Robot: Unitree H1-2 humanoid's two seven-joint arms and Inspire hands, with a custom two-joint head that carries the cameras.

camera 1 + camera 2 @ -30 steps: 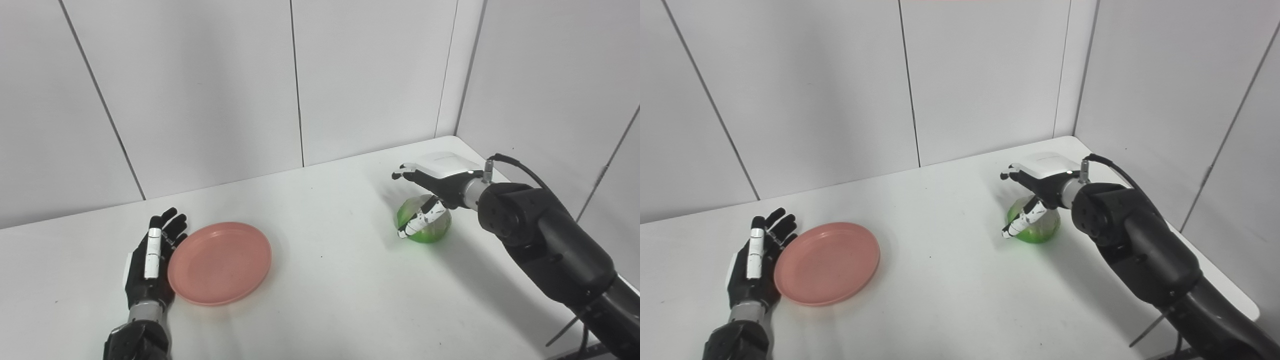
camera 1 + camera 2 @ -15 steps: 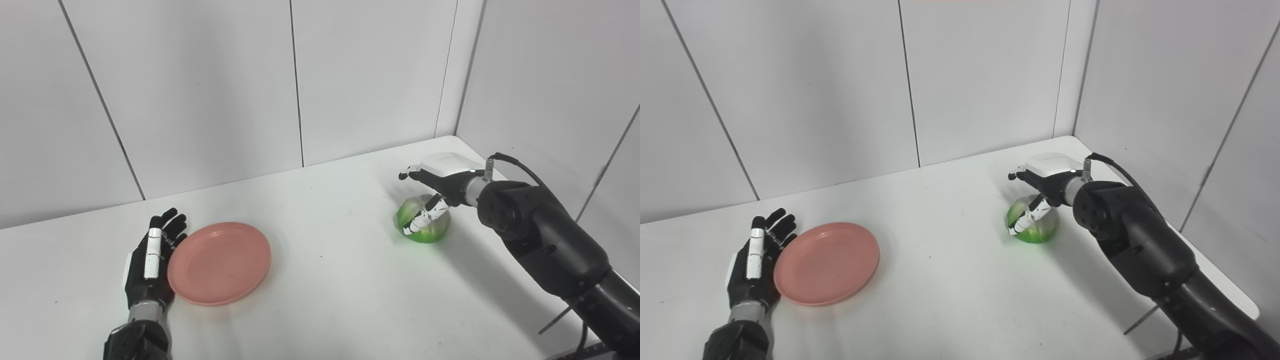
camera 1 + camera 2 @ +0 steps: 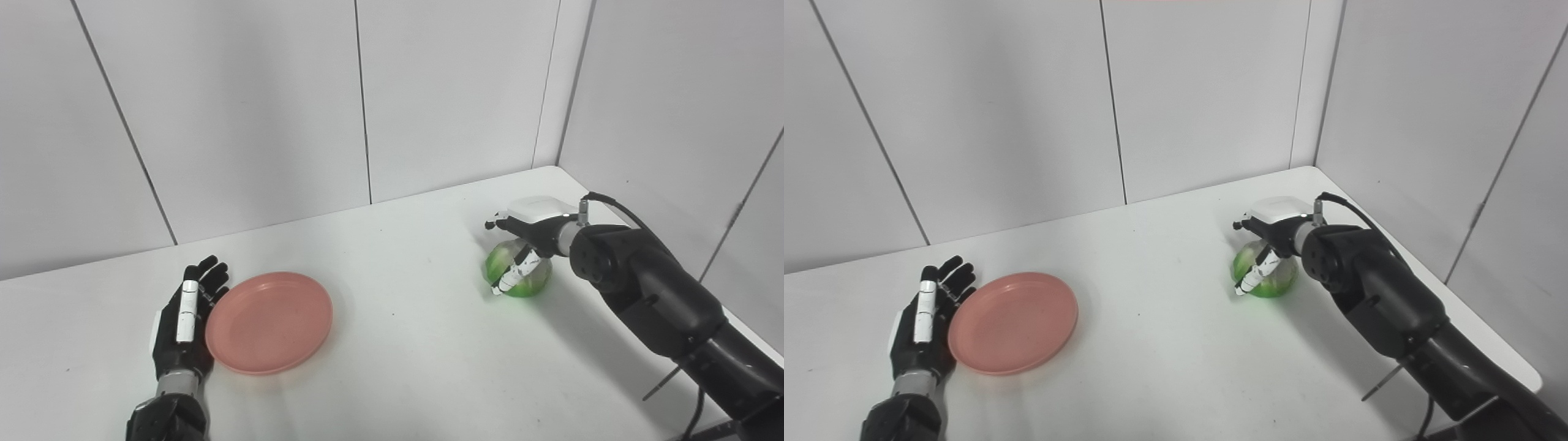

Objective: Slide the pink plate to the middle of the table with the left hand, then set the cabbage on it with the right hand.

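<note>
The pink plate (image 3: 269,322) lies flat on the white table (image 3: 398,343), left of the table's middle. The left hand (image 3: 184,318) rests on its edge, fingers partly open, holding nothing, touching the plate's left rim. The cabbage (image 3: 520,272) sits on the table, well to the right of the plate. The right hand (image 3: 527,236) is over the cabbage, its fingers curled partway around it; whether it grips cannot be told.
</note>
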